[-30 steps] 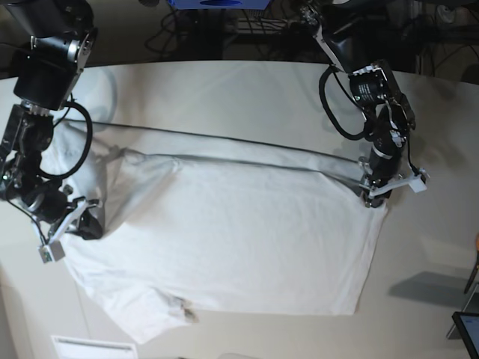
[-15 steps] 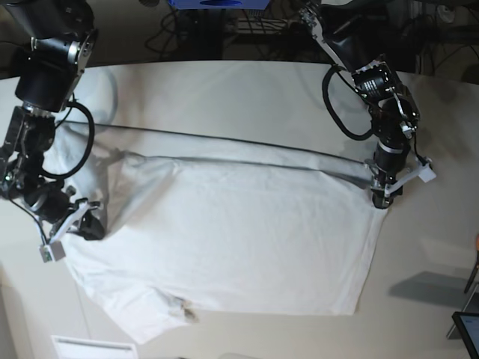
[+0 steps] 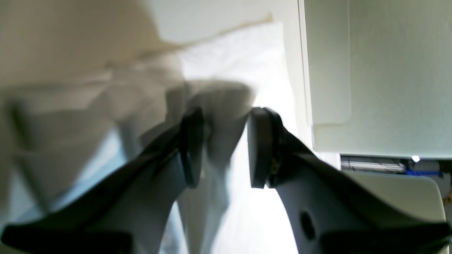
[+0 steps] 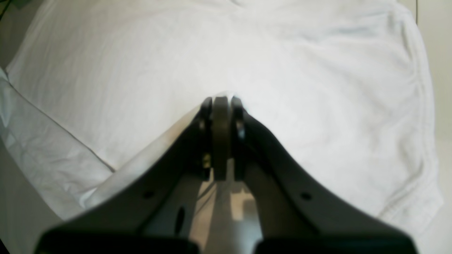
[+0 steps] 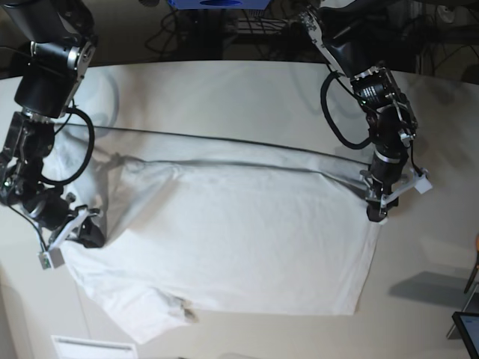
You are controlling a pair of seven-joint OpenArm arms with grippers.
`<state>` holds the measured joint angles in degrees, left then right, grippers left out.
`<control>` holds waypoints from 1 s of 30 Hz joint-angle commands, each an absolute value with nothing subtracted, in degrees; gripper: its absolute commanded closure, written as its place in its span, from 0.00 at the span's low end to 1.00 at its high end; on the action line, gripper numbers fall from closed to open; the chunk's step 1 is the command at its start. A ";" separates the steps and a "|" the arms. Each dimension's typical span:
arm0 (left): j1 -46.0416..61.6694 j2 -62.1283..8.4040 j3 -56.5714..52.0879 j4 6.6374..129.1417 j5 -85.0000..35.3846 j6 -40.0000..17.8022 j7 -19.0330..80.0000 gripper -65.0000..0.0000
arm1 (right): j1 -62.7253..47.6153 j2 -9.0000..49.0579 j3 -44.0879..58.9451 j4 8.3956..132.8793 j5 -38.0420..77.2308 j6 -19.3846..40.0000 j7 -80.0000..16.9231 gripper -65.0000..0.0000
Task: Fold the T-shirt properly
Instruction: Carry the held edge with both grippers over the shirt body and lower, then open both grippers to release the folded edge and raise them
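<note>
The white T-shirt [image 5: 224,232] lies spread over most of the table, with a long fold line running across its far part. My left gripper [image 5: 374,212] is at the shirt's right corner. In the left wrist view its jaws [image 3: 222,148] stand apart, with a blurred fold of the shirt [image 3: 219,102] between them. My right gripper [image 5: 84,233] is at the shirt's left edge. In the right wrist view it [image 4: 221,102] is shut on a pinch of the shirt [image 4: 300,70].
The pale table [image 5: 426,299] shows bare to the right of and in front of the shirt. A white label [image 5: 93,348] lies at the front left edge. A dark screen corner [image 5: 468,329] sits at the far right. Cables hang behind the table.
My left gripper has moved a little toward the front at the shirt's right corner, and its jaws now stand apart. My right gripper has moved slightly toward the front, still gripping the cloth.
</note>
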<state>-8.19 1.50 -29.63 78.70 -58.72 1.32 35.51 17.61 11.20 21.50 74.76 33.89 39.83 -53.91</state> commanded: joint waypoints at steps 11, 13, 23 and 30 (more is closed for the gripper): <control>-13.67 1.01 -31.78 76.62 -59.47 0.22 34.77 0.67 | 21.76 12.26 25.19 72.31 35.12 40.00 -52.35 1.00; -14.02 1.01 -32.40 74.95 -59.47 0.22 34.59 0.67 | 21.85 12.26 25.19 71.52 34.95 40.00 -52.18 1.00; -15.78 0.84 -32.92 70.11 -59.12 0.22 28.44 0.67 | 20.35 12.53 25.10 69.32 34.77 40.00 -49.54 1.00; -17.10 0.04 -32.84 69.93 -57.54 0.22 26.24 0.67 | 19.30 13.58 25.19 69.41 34.86 34.42 -45.76 1.00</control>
<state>-16.05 0.69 -32.97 69.04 -57.17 1.28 27.24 18.20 12.51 24.88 68.25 33.65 34.06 -47.33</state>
